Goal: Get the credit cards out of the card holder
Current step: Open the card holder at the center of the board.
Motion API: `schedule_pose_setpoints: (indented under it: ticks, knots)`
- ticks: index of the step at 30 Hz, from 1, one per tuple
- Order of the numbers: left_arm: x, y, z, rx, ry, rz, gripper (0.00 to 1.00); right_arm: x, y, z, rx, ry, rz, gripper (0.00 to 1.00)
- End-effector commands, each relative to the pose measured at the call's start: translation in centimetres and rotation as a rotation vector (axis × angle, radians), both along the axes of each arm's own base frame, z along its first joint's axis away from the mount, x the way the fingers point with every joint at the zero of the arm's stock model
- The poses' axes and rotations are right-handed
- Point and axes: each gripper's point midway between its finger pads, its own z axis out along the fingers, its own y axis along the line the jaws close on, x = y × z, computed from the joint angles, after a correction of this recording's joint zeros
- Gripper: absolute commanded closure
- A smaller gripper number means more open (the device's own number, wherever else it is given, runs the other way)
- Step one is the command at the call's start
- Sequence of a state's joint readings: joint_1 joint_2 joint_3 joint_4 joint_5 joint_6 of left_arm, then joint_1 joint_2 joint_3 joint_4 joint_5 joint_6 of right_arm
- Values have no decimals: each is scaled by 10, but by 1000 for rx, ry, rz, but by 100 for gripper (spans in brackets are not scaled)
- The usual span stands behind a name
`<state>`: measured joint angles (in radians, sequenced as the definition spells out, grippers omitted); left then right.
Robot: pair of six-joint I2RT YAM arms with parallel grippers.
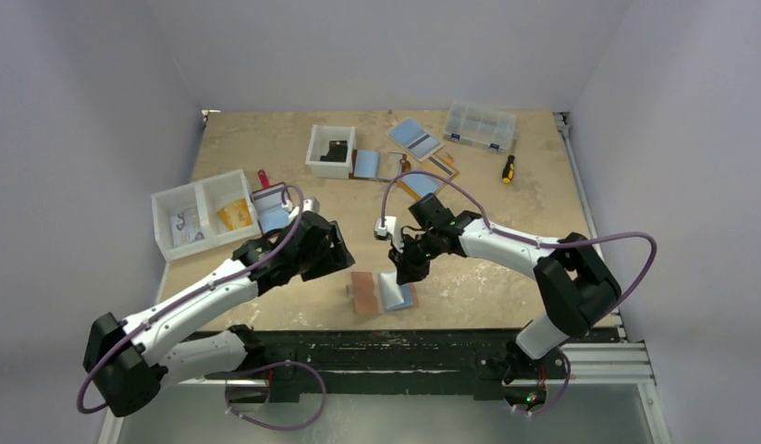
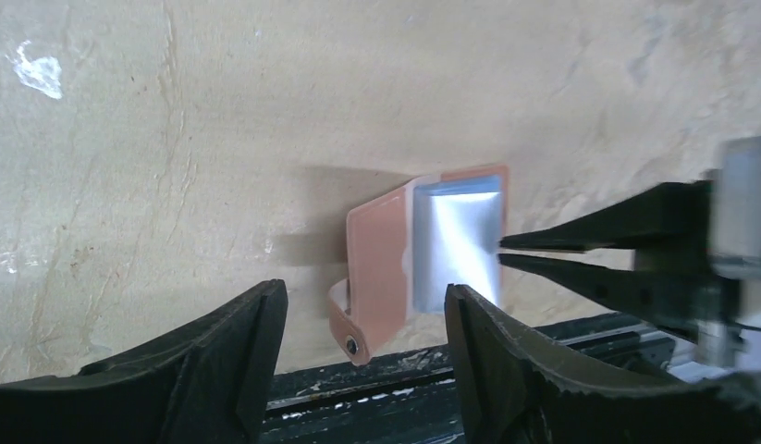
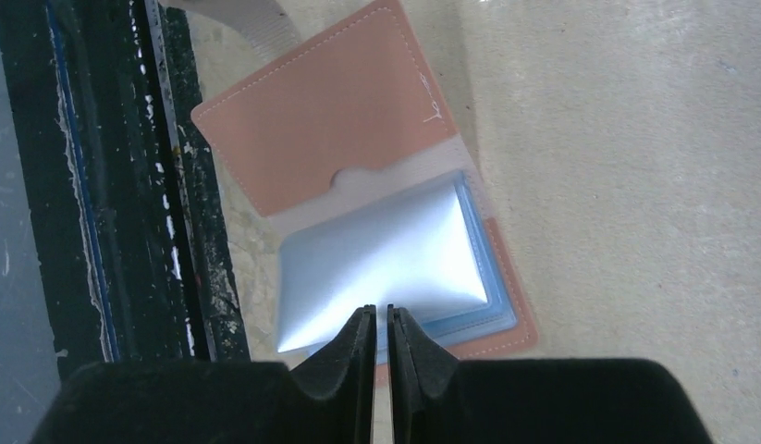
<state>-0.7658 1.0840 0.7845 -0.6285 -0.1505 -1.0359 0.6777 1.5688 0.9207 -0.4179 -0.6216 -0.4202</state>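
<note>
Black right gripper (image 3: 380, 319): pinched to thin slit on near edge of glossy light-blue card (image 3: 386, 254). Just beyond tips, card sits in one half of tan card holder (image 3: 312, 129), lying open by table (image 3: 635, 139) edge. Left gripper (image 2: 365, 291): spread wide, empty, low over table, holder just ahead between fingers.

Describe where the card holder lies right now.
In the top view the card holder lies open at the near edge of the table, centre, beneath the right gripper, right of the left gripper.

Left pincer (image 2: 365, 294) gapes wide; right pincer (image 3: 380, 314) nearly closed.
</note>
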Motion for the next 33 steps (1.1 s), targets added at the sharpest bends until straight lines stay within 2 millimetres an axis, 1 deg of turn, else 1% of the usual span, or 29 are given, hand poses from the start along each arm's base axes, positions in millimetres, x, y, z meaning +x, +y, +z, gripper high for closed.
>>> schedule_pose_setpoints:
  ticks: [1,2,4,5,6,8,9,11,13,15,19,22,23,24,25,27,28,31,33]
  knots:
    - [9,14,43,-40,-135,62,30,6,10,6,-22,-6,34,84]
    - [9,13,54,-83,-173,58,29,2,9,5,-38,22,38,84]
    - [5,6,71,-183,-234,27,25,-1,15,11,-20,48,54,84]
    - [4,-2,84,-266,-285,0,24,-4,20,17,5,62,73,83]
    - [1,-7,92,-331,-318,-25,24,-13,26,26,53,99,112,82]
    - [-9,-13,100,-436,-363,-64,24,-26,34,48,143,151,184,80]
    - [-12,-13,98,-459,-366,-71,24,-28,36,60,170,152,209,78]
    - [-17,-12,97,-486,-375,-81,24,-27,31,78,193,114,254,76]
    - [-20,-12,97,-496,-381,-86,24,-24,21,92,213,65,283,72]
    - [-18,-14,99,-495,-394,-102,24,-18,7,105,230,14,268,67]
    - [-10,-20,103,-443,-418,-144,23,4,-28,129,265,-83,167,60]
    - [1,-22,114,-416,-461,-140,20,18,-51,144,245,-192,89,52]
    - [5,-22,119,-425,-484,-124,17,23,-57,150,247,-228,63,50]
    - [9,-21,124,-436,-505,-100,7,29,-66,154,245,-253,28,47]
    - [14,-19,126,-451,-516,-60,2,32,-73,158,245,-275,0,44]
    - [22,-8,118,-461,-479,68,1,37,-85,163,238,-302,-58,37]
    - [24,-9,118,-474,-488,77,1,39,-90,164,236,-307,-82,33]
    - [21,-14,114,-509,-487,52,1,40,-101,166,246,-297,-135,27]
    - [16,-19,111,-494,-467,5,1,39,-106,169,260,-298,-162,24]
